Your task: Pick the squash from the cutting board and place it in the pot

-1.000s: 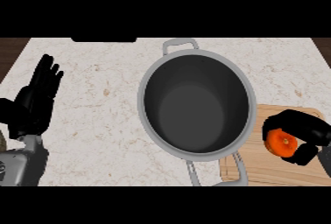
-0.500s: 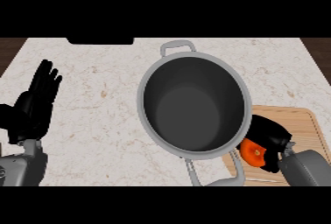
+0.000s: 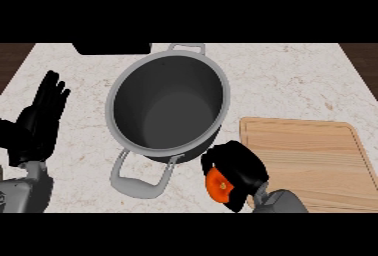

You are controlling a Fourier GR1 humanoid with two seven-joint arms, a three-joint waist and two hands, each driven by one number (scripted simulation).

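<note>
An orange squash (image 3: 217,183) shows between the curled fingers of my right hand (image 3: 238,173), which is shut on it. The hand hangs near the counter's front edge, just left of the wooden cutting board (image 3: 306,160) and just off the near right rim of the pot. The large grey pot (image 3: 168,105) stands in the middle of the counter with nothing inside it. One of its loop handles (image 3: 140,180) points toward me, left of the squash. My left hand (image 3: 38,122) rests open at the left edge, fingers up.
The cutting board lies bare at the right. A dark object (image 3: 111,48) sits at the back edge, left of the pot's far handle (image 3: 186,48). Speckled counter (image 3: 295,80) stretches behind the board.
My right hand has carried the squash off the cutting board, leftward and nearer to me, to the pot's near rim. The view has shifted so the pot and board sit further left. The left hand keeps its pose.
</note>
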